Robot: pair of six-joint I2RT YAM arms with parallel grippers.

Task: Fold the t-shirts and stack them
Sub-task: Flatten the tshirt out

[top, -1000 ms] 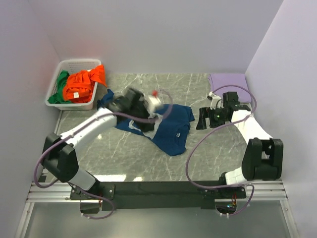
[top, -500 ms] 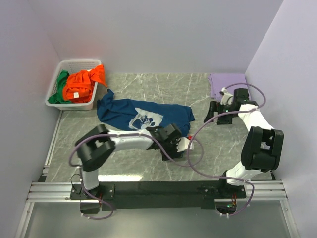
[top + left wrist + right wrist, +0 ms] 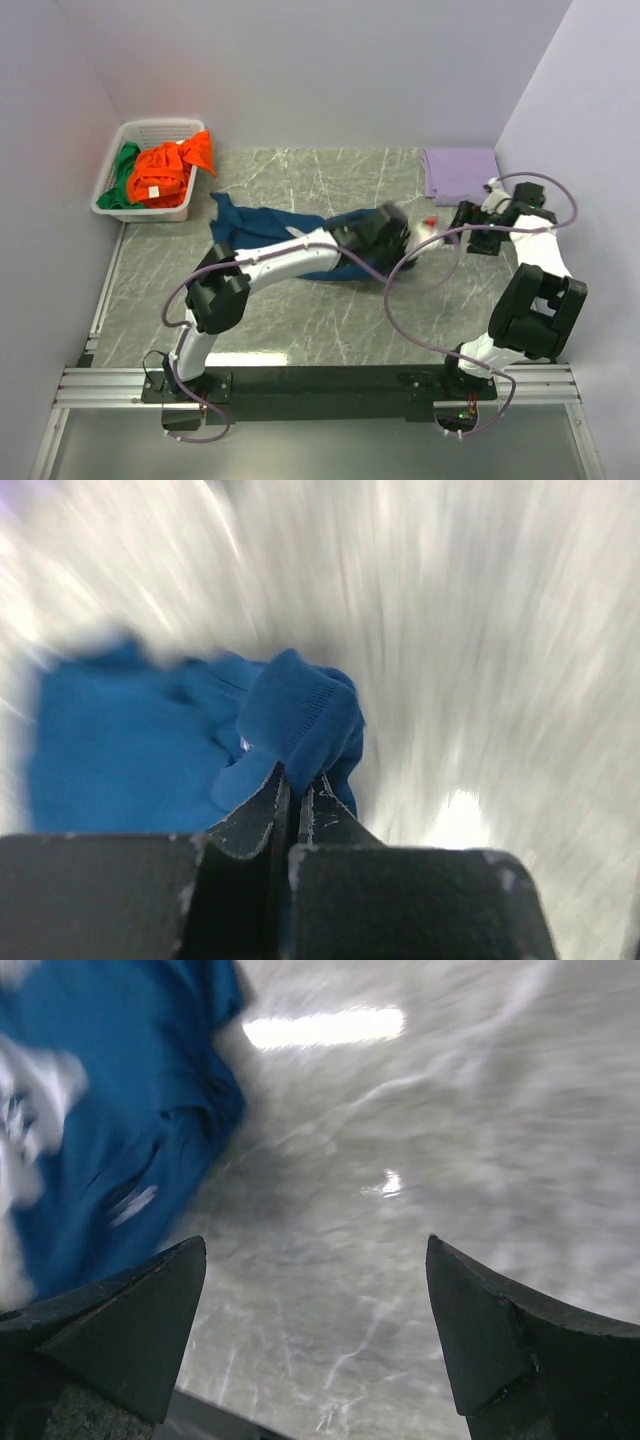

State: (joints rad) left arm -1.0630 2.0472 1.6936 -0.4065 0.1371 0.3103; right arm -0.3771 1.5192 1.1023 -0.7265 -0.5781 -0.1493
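The navy blue t-shirt lies bunched across the middle of the table, its print hidden in the top view. My left gripper is at the shirt's right end, blurred by motion. In the left wrist view that gripper is shut on a fold of the navy blue t-shirt. My right gripper hangs open further right, above bare table. In its own view the right gripper holds nothing, and the navy blue t-shirt lies to the upper left. An orange t-shirt and a green one sit in the basket.
The white slotted basket stands at the back left corner. A folded lilac cloth lies at the back right, just behind the right gripper. Walls close the table at the left, back and right.
My left gripper has shut on the shirt's edge and swung from the near side to the right. The shirt has bunched up and its print is covered. The right gripper drew back to the right.
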